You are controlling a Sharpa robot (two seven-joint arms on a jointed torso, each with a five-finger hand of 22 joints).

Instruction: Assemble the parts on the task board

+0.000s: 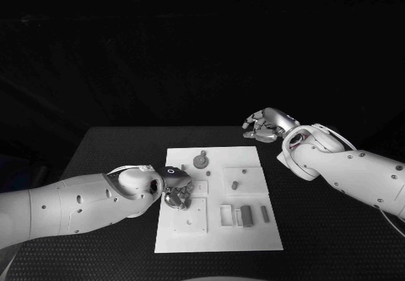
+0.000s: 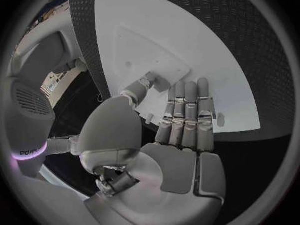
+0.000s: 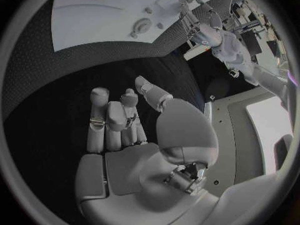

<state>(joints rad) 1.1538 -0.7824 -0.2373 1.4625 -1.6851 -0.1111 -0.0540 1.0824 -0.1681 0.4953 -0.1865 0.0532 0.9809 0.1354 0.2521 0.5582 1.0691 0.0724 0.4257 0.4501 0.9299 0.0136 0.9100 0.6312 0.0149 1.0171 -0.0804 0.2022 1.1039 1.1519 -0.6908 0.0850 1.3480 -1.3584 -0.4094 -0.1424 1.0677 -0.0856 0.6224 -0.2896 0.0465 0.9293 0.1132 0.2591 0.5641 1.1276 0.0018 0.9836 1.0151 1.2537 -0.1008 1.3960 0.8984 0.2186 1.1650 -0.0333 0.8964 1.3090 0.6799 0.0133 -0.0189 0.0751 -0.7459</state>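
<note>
Black table: left hand point(image 1: 175, 190) hides board point(image 1: 253, 237) parts, grasp unclear; right hand point(image 1: 266, 126) fingers curled, empty.

From my station, the head camera looked steeply down on the black table point(image 1: 110, 146), the task board point(image 1: 221, 234) at lower centre. Each wrist camera sat close behind its own hand, facing along the fingers. All three views shared the task board point(image 2: 187, 40) point(image 3: 81, 15).
</note>
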